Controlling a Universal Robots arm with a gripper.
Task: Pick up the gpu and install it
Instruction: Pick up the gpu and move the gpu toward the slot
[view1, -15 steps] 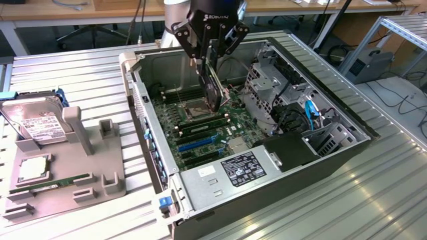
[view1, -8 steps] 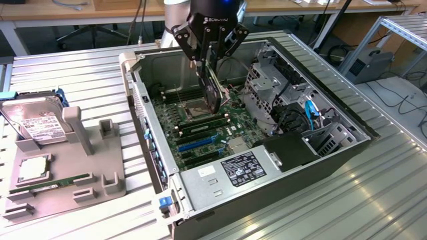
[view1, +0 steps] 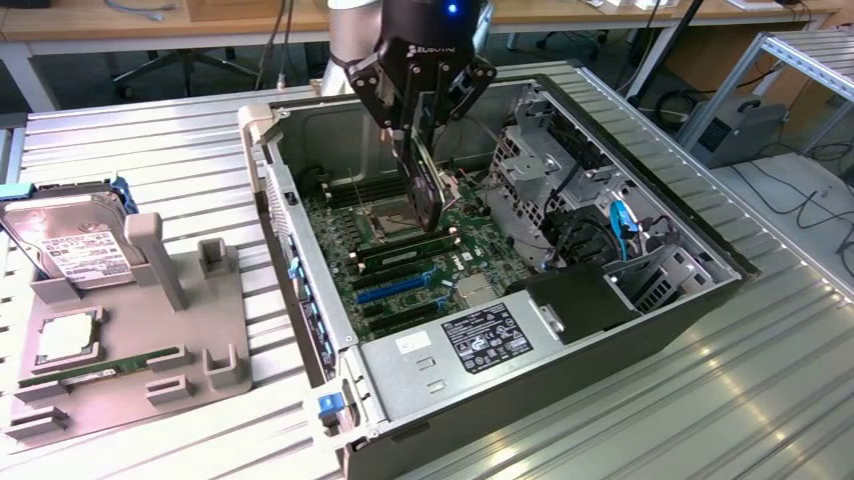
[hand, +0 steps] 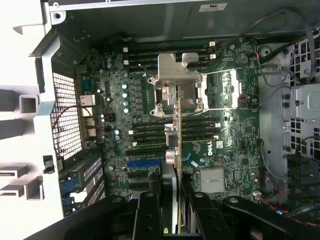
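The gripper (view1: 424, 128) carries a white maker's mark too small to read; its fingers are closed partway on the gpu (view1: 427, 190), pinching the one card by its upper edge. The card hangs edge-down inside the open computer case (view1: 300, 130), over the middle of the motherboard (hand: 235, 165), which is printed DELL. One blue slot (hand: 145, 163) lies there. The grey holder (view1: 200, 370) bears one white-labelled hard drive (view1: 74, 250), one memory stick (view1: 100, 370) and one square chip (view1: 67, 338)

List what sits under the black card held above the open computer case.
Under the flat black gpu card lie the green motherboard, its silver processor socket and black slots. The strip directly beneath its edge is hidden.
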